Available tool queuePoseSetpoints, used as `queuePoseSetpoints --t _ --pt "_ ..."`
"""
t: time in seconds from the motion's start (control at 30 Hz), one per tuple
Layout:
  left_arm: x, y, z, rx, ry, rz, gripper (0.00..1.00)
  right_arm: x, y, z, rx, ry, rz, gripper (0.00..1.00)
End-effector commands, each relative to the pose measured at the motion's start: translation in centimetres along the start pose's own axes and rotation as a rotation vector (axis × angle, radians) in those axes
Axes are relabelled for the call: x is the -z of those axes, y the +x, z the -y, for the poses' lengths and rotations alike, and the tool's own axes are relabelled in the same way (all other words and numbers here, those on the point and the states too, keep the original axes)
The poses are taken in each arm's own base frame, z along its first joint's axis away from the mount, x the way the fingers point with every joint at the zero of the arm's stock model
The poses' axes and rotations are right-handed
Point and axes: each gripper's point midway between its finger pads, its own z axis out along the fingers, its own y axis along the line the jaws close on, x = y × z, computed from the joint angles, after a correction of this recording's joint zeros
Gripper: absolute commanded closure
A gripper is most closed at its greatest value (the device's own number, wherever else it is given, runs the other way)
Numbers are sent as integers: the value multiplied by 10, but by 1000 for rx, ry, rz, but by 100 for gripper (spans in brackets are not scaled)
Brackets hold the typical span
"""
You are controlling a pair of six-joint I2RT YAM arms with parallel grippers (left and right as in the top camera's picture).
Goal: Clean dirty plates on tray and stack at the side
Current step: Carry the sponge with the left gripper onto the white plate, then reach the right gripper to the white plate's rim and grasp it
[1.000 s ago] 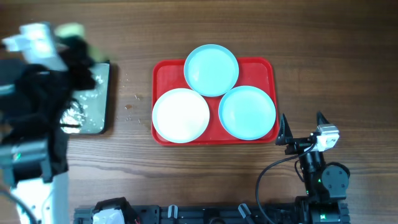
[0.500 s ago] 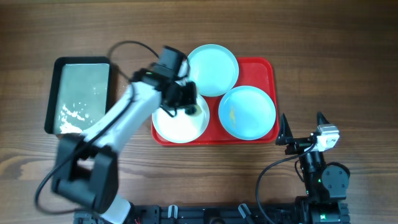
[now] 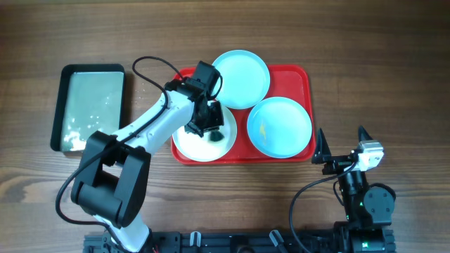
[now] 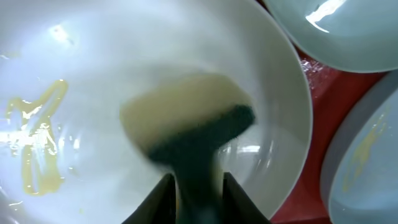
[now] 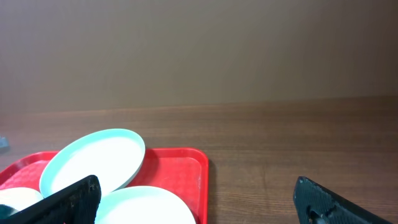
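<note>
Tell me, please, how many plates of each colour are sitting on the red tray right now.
Pale aqua-blue plates: 2
White-cream plate: 1
Total on the red tray: 3 plates

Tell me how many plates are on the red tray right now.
3. White plate on the tray's left, under the left gripper's sponge; far aqua plate at the back edge; right aqua plate at the right. None seems hidden.
</note>
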Motion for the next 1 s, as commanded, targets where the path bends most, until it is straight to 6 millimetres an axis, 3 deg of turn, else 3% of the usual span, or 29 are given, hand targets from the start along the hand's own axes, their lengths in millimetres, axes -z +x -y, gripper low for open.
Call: queuePoseSetpoints --t 0.0,0.1,0.17,0.27,0.37,0.4,0.43,0.47,0.57,0.6,0.77,0.97 --pt "-1 -6 -14 11 -70 37 78 0 -4 -7 -59 -40 14 0" --pt "7 -12 -17 26 -64 53 82 1 -5 -19 -267 -110 3 0" --pt "23 -21 -20 47 -56 74 86 3 -16 -31 -429 -187 21 0" --pt "60 -37 -30 98 -32 134 88 17 -55 -60 -316 -380 158 0" --pt "94 -48 -45 151 -4 206 77 32 -91 -77 -230 -474 237 0" --pt "103 -50 -50 167 4 227 68 32 -98 -78 -230 -469 220 0" --pt "111 -52 -54 182 14 245 53 30 -105 -78 -220 -460 194 0" --pt "119 -53 -56 194 32 261 27 26 -113 -79 -185 -445 154 0" --pt "125 -52 -59 208 46 262 0 7 -134 -86 -88 -454 -1 0" --pt "125 -51 -60 209 44 259 0 -1 -139 -89 -84 -461 -77 0" --pt "118 -51 -61 212 35 241 0 -41 -150 -120 -259 -636 -515 0" --pt "116 -49 -63 215 28 230 0 -74 -118 -140 -304 -689 -717 0"
